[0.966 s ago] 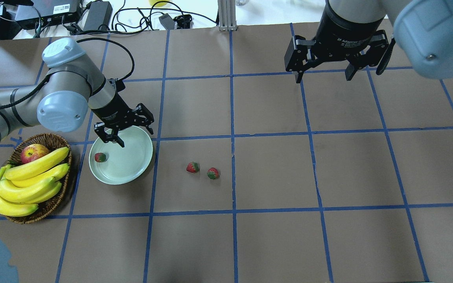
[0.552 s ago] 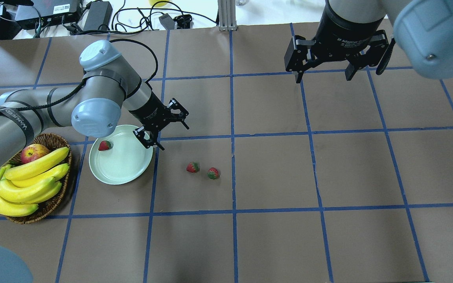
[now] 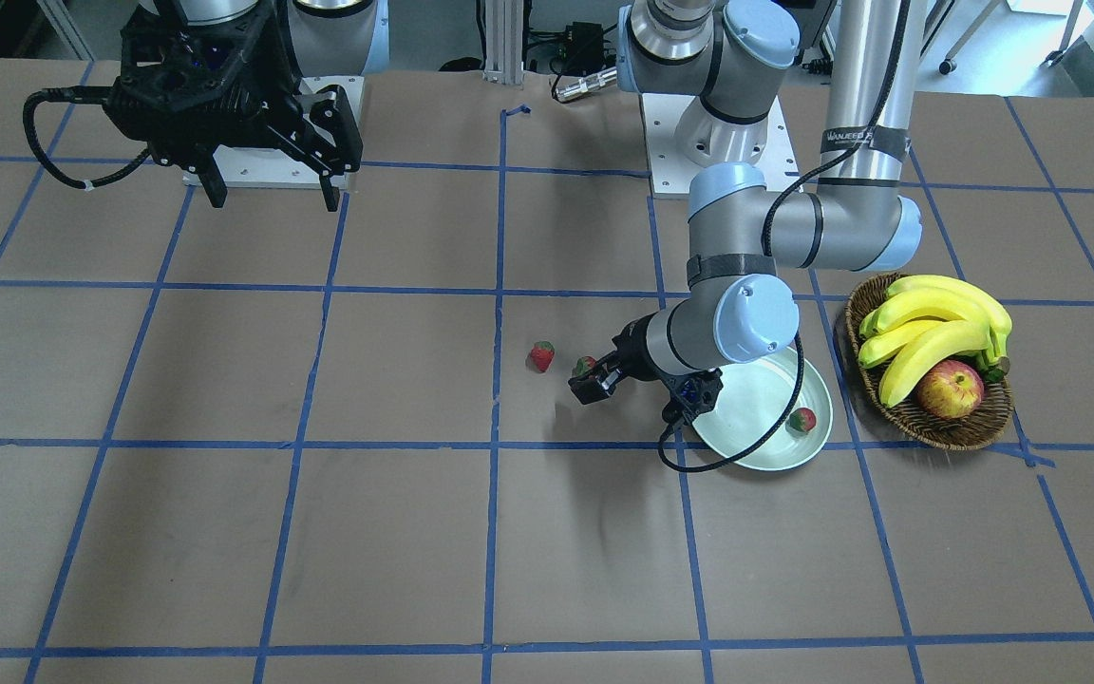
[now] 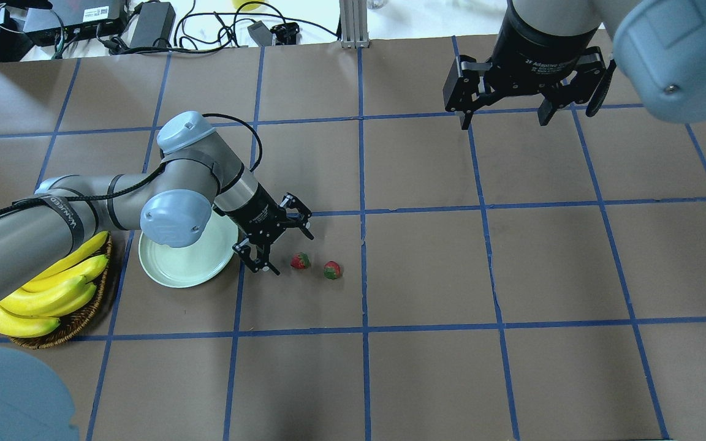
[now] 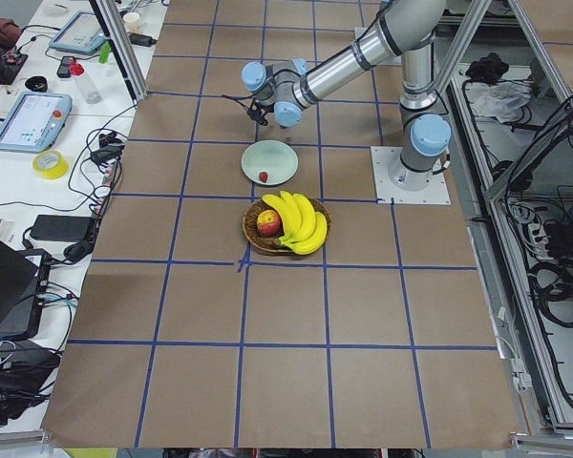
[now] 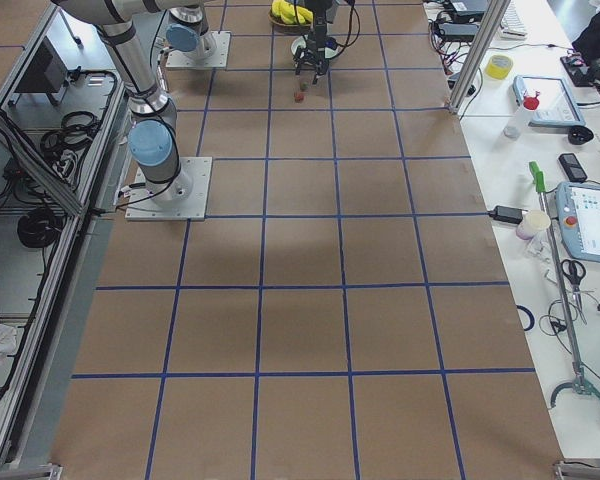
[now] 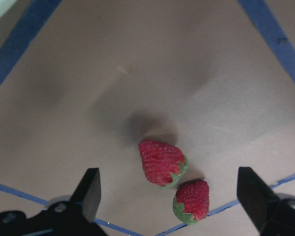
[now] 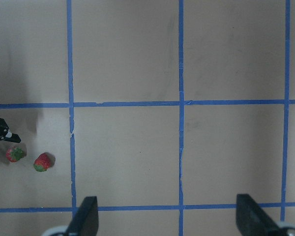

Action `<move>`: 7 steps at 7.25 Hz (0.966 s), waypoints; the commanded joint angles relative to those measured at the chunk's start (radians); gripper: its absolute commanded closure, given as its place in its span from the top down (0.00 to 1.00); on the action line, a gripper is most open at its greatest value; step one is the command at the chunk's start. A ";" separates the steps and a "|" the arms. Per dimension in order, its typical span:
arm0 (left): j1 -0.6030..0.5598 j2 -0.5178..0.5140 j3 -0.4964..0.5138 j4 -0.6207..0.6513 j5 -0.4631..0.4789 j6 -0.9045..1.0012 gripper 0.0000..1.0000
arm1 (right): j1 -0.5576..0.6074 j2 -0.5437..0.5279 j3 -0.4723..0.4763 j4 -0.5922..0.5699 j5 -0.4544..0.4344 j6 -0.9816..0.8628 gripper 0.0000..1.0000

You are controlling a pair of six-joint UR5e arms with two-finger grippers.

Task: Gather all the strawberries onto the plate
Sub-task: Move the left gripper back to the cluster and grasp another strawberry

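Observation:
Two red strawberries point(image 4: 300, 261) point(image 4: 331, 270) lie side by side on the brown table, right of the mint plate point(image 4: 172, 278). They also show in the left wrist view point(image 7: 161, 162) point(image 7: 191, 199), between my open fingers point(image 7: 88, 191). My left gripper point(image 4: 288, 251) is open and empty, just plate-side of the nearer strawberry. A third strawberry point(image 3: 801, 419) lies in the plate point(image 3: 756, 465); my arm hides it in the overhead view. My right gripper point(image 4: 504, 122) is open and empty, high over the far right of the table.
A wicker basket point(image 3: 946, 432) with bananas point(image 3: 927, 323) and an apple point(image 3: 951, 389) stands beside the plate, on its side away from the strawberries. Cables and power bricks point(image 4: 151, 24) lie beyond the table's far edge.
My left arm has swung from over the plate to the right, down toward the two strawberries on the table. The strawberry in the plate shifted a little. The right arm has not moved.

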 commanded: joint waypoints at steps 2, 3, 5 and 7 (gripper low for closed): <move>-0.006 -0.011 -0.008 -0.002 -0.003 -0.015 0.54 | 0.000 0.000 0.000 0.000 0.000 0.000 1.00; -0.006 -0.011 -0.009 -0.011 -0.002 -0.016 0.21 | 0.000 0.000 0.000 0.000 0.000 0.000 1.00; -0.006 -0.010 -0.005 -0.010 -0.001 -0.018 0.00 | 0.000 0.000 0.000 0.000 0.000 0.000 1.00; -0.004 0.010 0.053 -0.014 0.015 -0.022 0.00 | 0.000 0.000 0.000 0.000 0.000 0.000 1.00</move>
